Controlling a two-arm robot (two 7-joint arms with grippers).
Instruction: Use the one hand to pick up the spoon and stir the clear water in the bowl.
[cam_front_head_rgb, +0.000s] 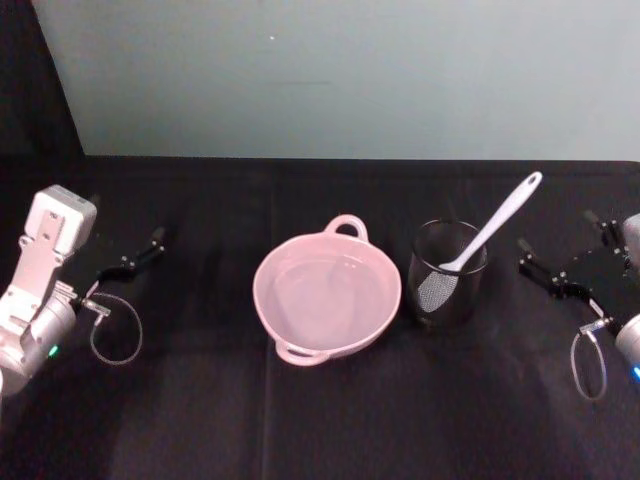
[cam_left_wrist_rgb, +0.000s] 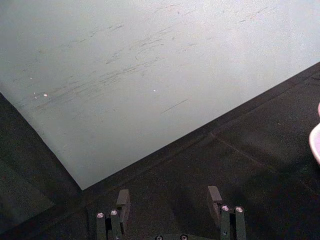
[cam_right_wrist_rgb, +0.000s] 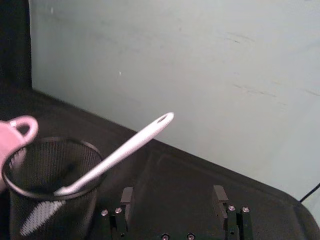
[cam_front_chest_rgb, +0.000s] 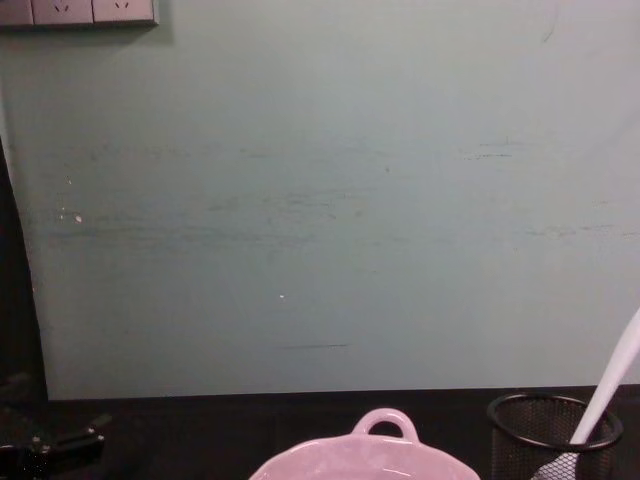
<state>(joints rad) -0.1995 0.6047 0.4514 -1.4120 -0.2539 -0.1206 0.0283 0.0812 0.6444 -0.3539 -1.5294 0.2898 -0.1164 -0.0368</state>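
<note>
Background: we face a pale green wall (cam_front_head_rgb: 350, 80) behind a bench (cam_front_head_rgb: 300, 420) draped in black cloth.
Bowl: we see the wide pale pink ceramic bowl (cam_front_head_rgb: 258, 290) at the middle of the bench, with one loop handle on its far rim, another on its near rim, and clear water inside.
Cup: a black wire-mesh cup (cam_front_head_rgb: 470, 295) stands just beside the bowl, on its right.
Spoon: the long slim white plastic spoon (cam_front_head_rgb: 495, 225) stands in the mesh cup with its paddle head down. Its handle leans out over the rim toward the right and the wall, and neither hand touches it.
Right hand: we find the black two-fingered right hand (cam_front_head_rgb: 557, 232) to the right of the cup and apart from it. Its fingers are spread wide and hold nothing.
Left hand: the black two-fingered left hand (cam_left_wrist_rgb: 168, 196) sits at the bench's far left, well apart from the bowl. Its fingers are likewise spread wide and empty.
</note>
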